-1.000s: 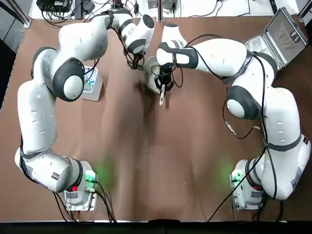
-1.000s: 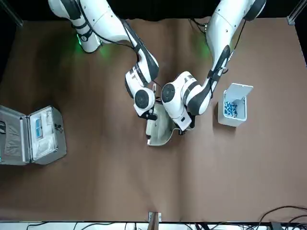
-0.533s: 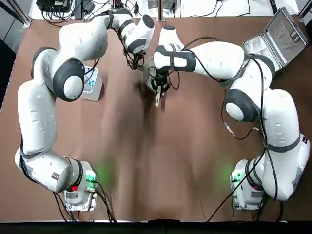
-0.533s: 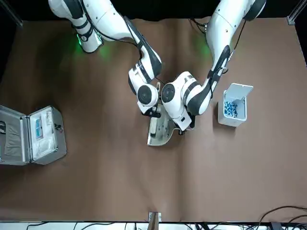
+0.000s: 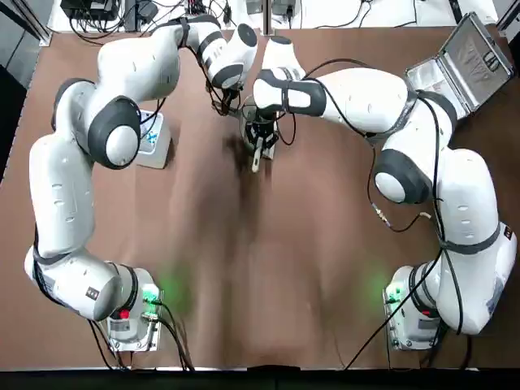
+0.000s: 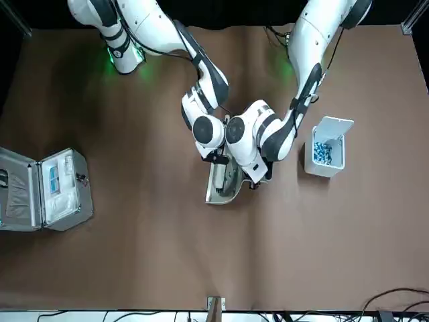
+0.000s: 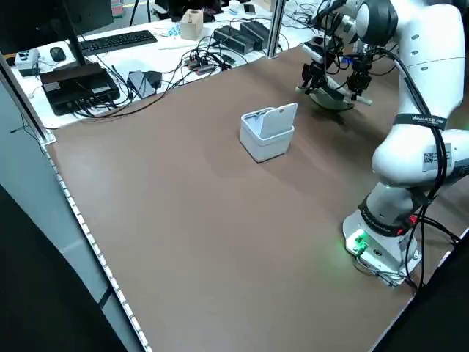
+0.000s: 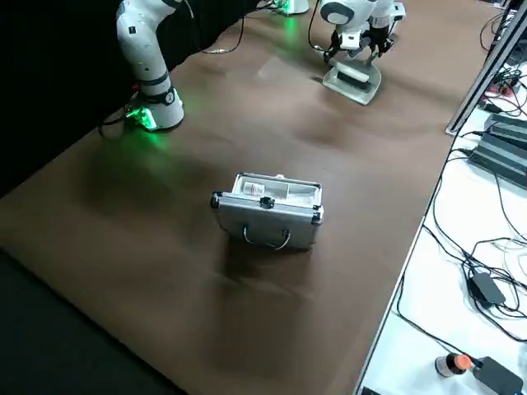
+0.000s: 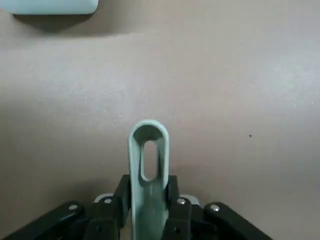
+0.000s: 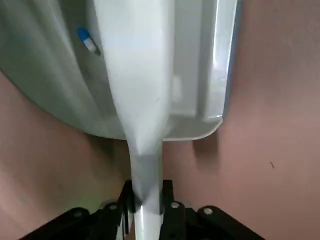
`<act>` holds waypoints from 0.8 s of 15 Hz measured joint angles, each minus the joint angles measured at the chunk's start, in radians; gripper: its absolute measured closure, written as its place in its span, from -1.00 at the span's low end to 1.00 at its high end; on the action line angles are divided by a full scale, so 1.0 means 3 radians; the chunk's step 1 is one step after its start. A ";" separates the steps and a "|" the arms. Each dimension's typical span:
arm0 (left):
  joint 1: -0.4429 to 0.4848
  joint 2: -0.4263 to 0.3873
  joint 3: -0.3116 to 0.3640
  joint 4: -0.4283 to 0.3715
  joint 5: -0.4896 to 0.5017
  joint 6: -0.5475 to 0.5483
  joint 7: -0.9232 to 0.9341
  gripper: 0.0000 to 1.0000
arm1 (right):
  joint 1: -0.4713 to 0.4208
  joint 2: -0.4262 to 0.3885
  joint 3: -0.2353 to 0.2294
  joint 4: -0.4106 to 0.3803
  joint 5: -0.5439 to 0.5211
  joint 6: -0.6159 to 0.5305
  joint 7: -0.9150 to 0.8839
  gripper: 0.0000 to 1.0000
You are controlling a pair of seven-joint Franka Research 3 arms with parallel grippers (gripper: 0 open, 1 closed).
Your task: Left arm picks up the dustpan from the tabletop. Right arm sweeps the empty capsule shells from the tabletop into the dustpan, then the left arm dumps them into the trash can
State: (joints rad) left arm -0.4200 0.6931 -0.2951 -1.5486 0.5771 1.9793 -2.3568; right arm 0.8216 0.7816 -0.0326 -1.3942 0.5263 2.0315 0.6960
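Left wrist view is showing the left gripper (image 9: pixel 148 220) clenching the dustpan (image 6: pixel 224 184) by its thin slotted handle (image 9: pixel 148 165), a hard moulded loop that is probably the only sensible hold, being narrow enough for the fingers (image 9: pixel 112 215) and stiff enough not to flex. Right wrist view is showing the right gripper (image 10: pixel 142 210) grasping the slim white brush (image 10: pixel 136 90) at its neck, the smooth blade reaching over the glossy, curved pan, where one blue-and-white capsule shell (image 10: pixel 87 41) is lying against the inner wall. Judged from these surfaces, pan and brush are light, rigid plastic and likely slippery, so firm squeezing near the stem seems advisable; the shell looks nearly weightless and apt to roll or scatter. Farther off in the front view, the pan is held above the matte brown tabletop (image 6: pixel 134 255) between both wrists, while the trash can (image 6: pixel 326 155), its flap raised and blue bits inside, is standing well apart beside the left arm (image 6: pixel 315 60).
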 joint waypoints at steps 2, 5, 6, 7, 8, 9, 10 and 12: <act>0.0001 0.0000 0.0000 0.0005 0.0000 0.0000 0.0000 0.34 | -0.0032 0.0000 -0.0007 0.0031 0.0002 -0.0114 0.0000 0.47; 0.0008 0.0000 0.0001 0.0008 0.0000 0.0000 0.0000 0.34 | -0.0131 0.0000 -0.0013 0.0097 0.0004 -0.0262 -0.0013 0.47; 0.0013 0.0000 0.0002 0.0009 0.0000 0.0000 0.0000 0.34 | -0.0163 0.0000 -0.0014 0.0123 0.0005 -0.0300 -0.0019 0.47; 0.0017 0.0000 0.0003 0.0009 0.0000 0.0000 0.0000 0.34 | -0.0195 -0.0001 -0.0013 0.0144 0.0005 -0.0353 -0.0040 0.47; 0.0020 0.0000 0.0004 0.0010 0.0000 0.0000 0.0000 0.34 | -0.0223 -0.0001 -0.0014 0.0160 0.0007 -0.0404 -0.0070 0.47; 0.0024 0.0000 0.0004 0.0011 0.0000 0.0000 0.0000 0.34 | -0.0247 -0.0003 -0.0014 0.0172 0.0009 -0.0442 -0.0087 0.47; 0.0032 0.0000 0.0005 0.0013 0.0000 0.0000 0.0000 0.34 | -0.0268 -0.0008 -0.0014 0.0178 0.0009 -0.0470 -0.0102 0.47; 0.0050 0.0000 0.0005 0.0018 -0.0043 0.0002 0.0007 0.34 | -0.0297 -0.0027 -0.0013 0.0187 0.0013 -0.0499 -0.0118 0.47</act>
State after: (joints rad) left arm -0.4051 0.6932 -0.2937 -1.5433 0.5644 1.9798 -2.3548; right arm 0.7323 0.7734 -0.0365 -1.3380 0.5303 1.8818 0.6605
